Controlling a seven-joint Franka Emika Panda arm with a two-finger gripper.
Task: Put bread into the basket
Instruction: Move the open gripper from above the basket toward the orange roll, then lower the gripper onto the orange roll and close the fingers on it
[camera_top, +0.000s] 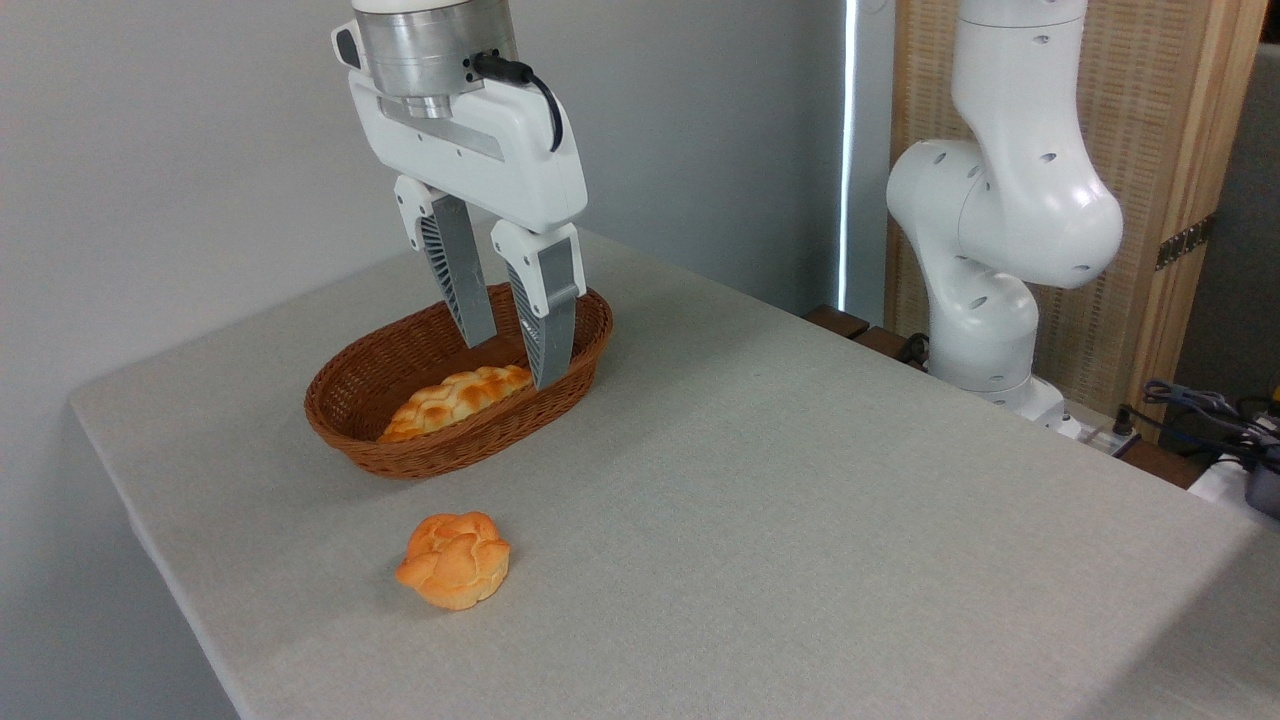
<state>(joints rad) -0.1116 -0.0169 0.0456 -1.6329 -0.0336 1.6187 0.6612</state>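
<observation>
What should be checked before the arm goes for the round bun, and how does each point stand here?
1. Gripper empty and open: ok.
2. Round bun lying free on the table, nothing on it: ok.
3. Gripper above the bun: not ok; it hangs over the basket.
4. Room in the basket: ok; the long loaf leaves its far side bare.
5. Bun's underside and firmness: cannot tell.

A single fixed camera looks down from near the table (800, 480) front, facing the arm base (985, 330)
</observation>
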